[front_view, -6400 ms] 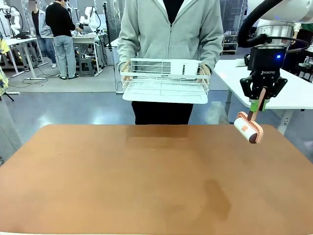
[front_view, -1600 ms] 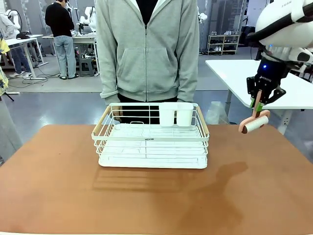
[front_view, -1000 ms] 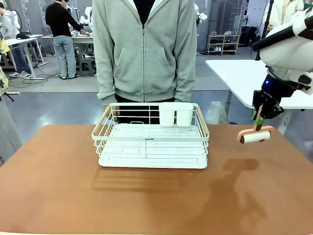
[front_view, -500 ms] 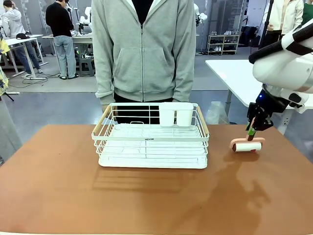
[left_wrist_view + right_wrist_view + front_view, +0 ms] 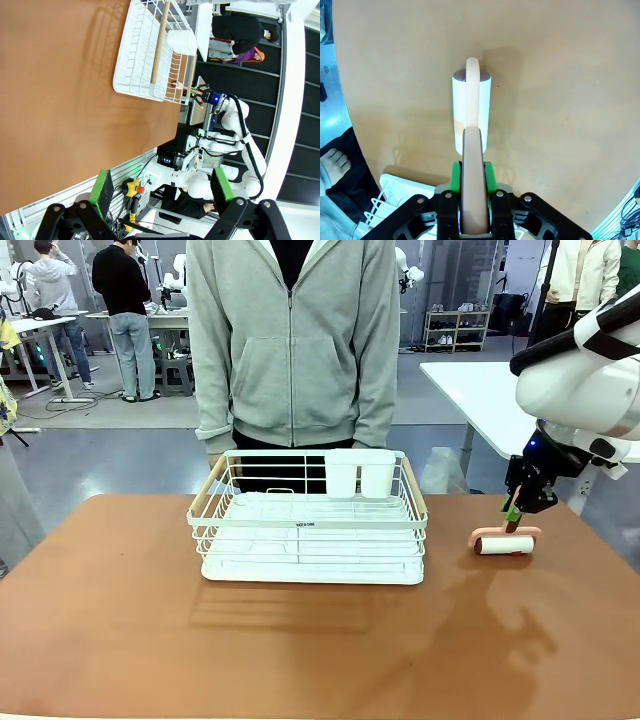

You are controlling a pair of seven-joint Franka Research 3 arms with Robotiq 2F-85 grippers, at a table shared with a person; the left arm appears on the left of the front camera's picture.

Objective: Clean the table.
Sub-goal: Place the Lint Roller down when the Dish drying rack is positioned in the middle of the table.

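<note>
Lint roller (image 5: 505, 542) clamped in right tool (image 5: 515, 512), near table (image 5: 300, 640) far-right edge.

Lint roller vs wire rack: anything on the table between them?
Nothing. In the front view, bare brown table separates the white wire rack from the lint roller held by the right gripper.

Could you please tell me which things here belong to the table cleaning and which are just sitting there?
Part of the job:
- table
- lint roller, held in the right claw

Just there:
- white wire rack
- two white cups inside it
</note>
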